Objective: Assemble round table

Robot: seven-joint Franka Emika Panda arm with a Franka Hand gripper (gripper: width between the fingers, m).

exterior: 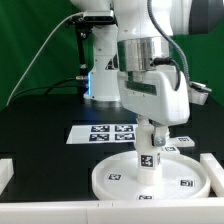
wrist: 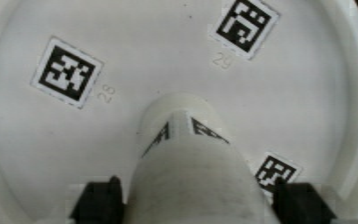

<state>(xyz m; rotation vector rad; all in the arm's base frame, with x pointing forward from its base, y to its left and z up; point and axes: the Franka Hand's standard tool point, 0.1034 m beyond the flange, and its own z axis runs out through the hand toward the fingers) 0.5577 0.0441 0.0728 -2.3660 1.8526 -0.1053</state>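
The large rimmed round disc (exterior: 150,177) lies flat on the black table at the front, tags on its face. The short cylindrical post (exterior: 148,160) stands upright on the disc's centre. My gripper (exterior: 149,140) comes straight down and is shut on the post's upper part. In the wrist view the post (wrist: 197,165) runs from between my two black fingertips (wrist: 101,200) down to the disc (wrist: 140,50), whose tags show around it. The cross-shaped base is behind the disc, partly hidden by my gripper.
The marker board (exterior: 112,132) lies flat behind the disc. White border rails (exterior: 15,178) run along the table's front and sides. The arm's base (exterior: 100,70) stands at the back before a green curtain.
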